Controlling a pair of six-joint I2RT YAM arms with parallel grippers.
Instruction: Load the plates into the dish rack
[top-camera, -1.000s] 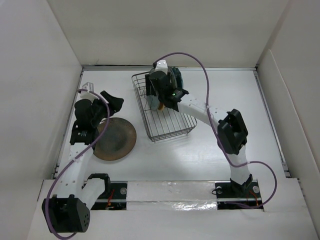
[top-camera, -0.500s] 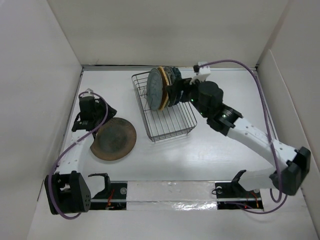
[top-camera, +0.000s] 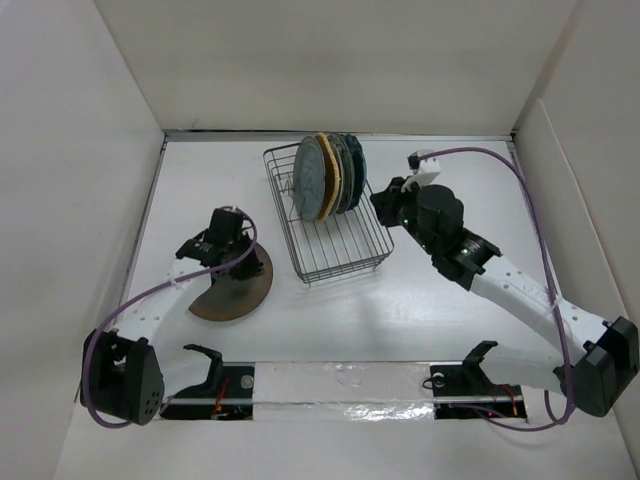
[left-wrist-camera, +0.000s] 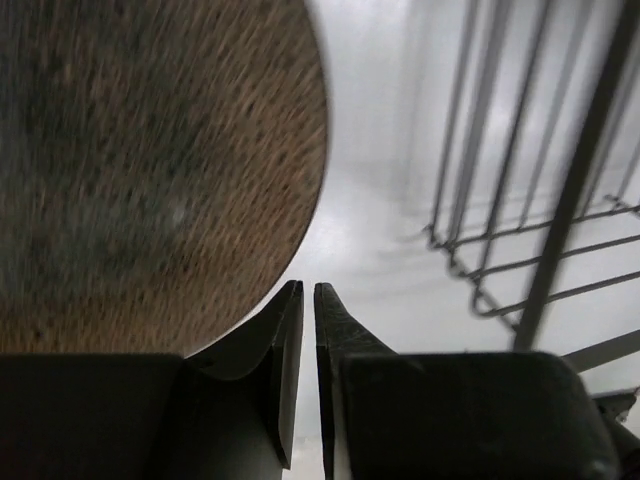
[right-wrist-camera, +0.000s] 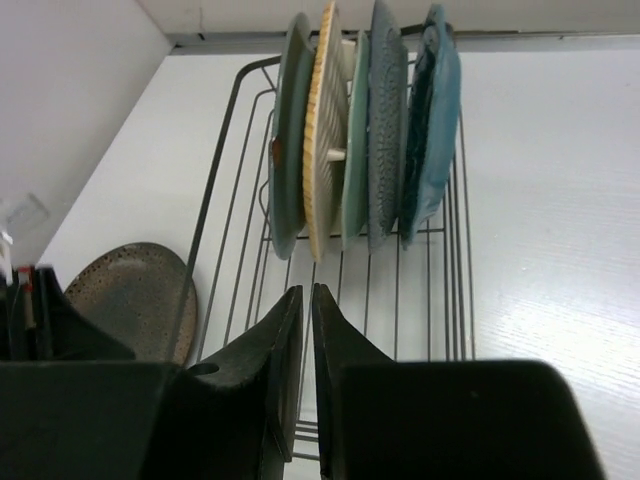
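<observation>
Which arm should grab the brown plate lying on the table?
Left. The left gripper is right at the rim of the brown plate. The right gripper sits across the dish rack from it.

Plates (top-camera: 325, 178) stand in the dish rack (top-camera: 346, 251); one plate (top-camera: 246, 291) lies to its left.

No legible text, label, brand or number on plates (top-camera: 325, 175), dish rack (top-camera: 340, 250) or table (top-camera: 400, 320).

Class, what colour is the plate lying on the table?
The plate is speckled brown; left wrist view.
</observation>
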